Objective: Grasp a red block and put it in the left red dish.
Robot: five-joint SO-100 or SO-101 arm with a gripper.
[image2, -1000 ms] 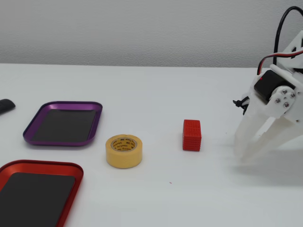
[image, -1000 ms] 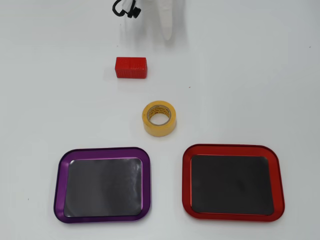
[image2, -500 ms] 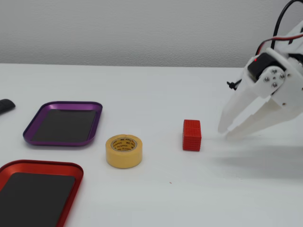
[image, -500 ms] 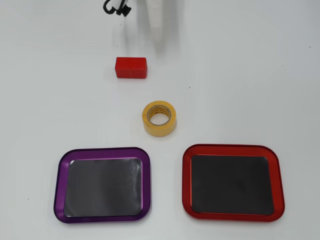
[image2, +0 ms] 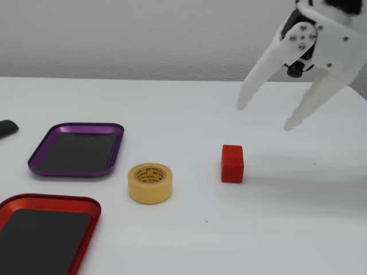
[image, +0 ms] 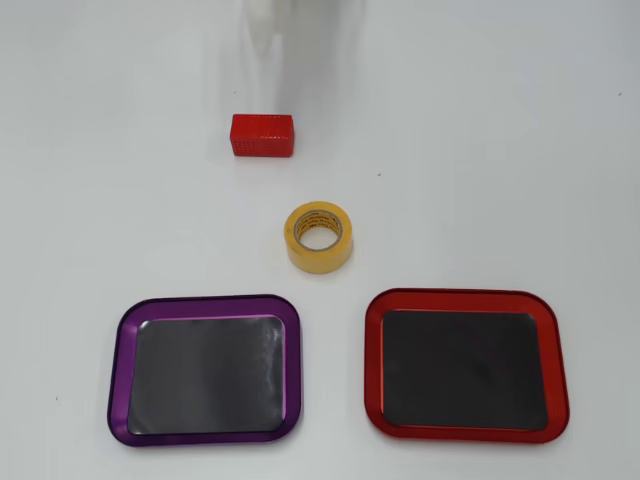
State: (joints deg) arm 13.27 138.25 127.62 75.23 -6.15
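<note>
As I lift the gripper (image2: 262, 117) off the table, its jaws spread wide, empty | red block (image2: 232, 163) untouched, below | grasp pending

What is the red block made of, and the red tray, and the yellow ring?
The red block looks like matte plastic, going by its fine studded texture. The red dish seems to be metal: its rim is glossy and shiny, its base flat and dark. The yellow tape roll looks like paper masking tape, dull, with a printed core.
</note>
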